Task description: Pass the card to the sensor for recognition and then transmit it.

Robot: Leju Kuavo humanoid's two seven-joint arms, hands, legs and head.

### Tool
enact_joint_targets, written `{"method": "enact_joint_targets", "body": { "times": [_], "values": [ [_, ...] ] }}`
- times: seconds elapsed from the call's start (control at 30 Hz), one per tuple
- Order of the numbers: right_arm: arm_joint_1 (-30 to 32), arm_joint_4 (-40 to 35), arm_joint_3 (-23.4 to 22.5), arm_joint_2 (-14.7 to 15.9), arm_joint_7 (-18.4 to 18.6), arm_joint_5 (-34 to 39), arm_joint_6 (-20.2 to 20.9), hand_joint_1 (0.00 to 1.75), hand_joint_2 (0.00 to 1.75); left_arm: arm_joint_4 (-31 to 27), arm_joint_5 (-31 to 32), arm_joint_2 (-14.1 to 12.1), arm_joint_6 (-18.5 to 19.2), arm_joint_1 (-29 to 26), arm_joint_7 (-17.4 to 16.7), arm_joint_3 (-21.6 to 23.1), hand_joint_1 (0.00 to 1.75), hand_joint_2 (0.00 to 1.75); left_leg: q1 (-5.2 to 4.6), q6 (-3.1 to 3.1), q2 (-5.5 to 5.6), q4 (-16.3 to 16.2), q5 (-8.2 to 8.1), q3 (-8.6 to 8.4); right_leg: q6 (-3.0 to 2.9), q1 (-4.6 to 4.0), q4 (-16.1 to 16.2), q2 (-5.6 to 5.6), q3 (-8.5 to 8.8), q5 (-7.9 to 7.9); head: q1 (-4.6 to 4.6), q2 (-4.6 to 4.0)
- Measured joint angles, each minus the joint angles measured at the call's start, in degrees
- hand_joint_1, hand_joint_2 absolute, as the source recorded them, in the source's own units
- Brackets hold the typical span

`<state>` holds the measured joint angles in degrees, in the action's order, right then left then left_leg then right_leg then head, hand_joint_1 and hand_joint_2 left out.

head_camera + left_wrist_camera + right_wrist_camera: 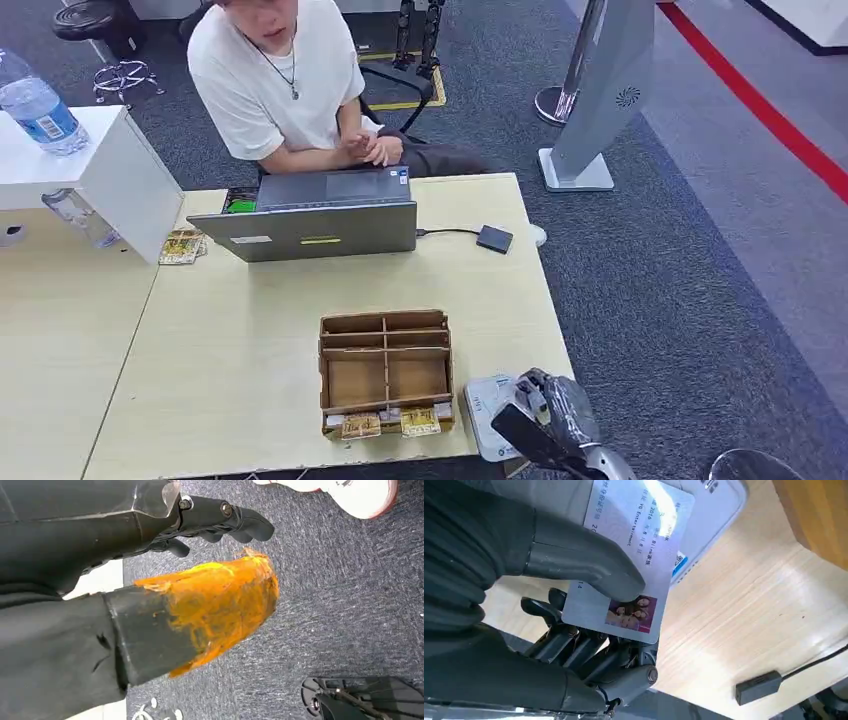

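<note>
- At the lower right of the head view, the right hand (545, 425) pinches the card (631, 555) between thumb and fingers (584, 647), just above the white sensor (484, 402) on the table (240, 340)
- Left hand (220, 522) hangs over carpet, fingers open, holding nothing

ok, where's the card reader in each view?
Head view: the white reader sits at the table's near right corner, beside the wooden organizer, partly under the right hand.
Left wrist view: not there.
Right wrist view: reader lies behind the card the right hand holds.
Shared landmark: the small black box on its cable.
</note>
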<state>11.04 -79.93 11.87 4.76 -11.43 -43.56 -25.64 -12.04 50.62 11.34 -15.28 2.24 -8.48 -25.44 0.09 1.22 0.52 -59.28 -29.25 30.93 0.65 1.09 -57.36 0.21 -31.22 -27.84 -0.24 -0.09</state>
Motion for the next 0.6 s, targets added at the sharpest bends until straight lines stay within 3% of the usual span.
{"method": "enact_joint_targets", "body": {
  "times": [0.6],
  "values": [
    [-2.2,-2.1,-0.1,0.1,3.8,-16.7,-13.3,1.75,1.75,0.0,2.0,0.3,0.2,0.0,0.0,-0.3,0.00,0.00,0.00,0.00,0.00,0.0,0.00,0.01,0.00,0.00,0.0,0.00,0.00,0.00,0.00,0.00]
  ]
}}
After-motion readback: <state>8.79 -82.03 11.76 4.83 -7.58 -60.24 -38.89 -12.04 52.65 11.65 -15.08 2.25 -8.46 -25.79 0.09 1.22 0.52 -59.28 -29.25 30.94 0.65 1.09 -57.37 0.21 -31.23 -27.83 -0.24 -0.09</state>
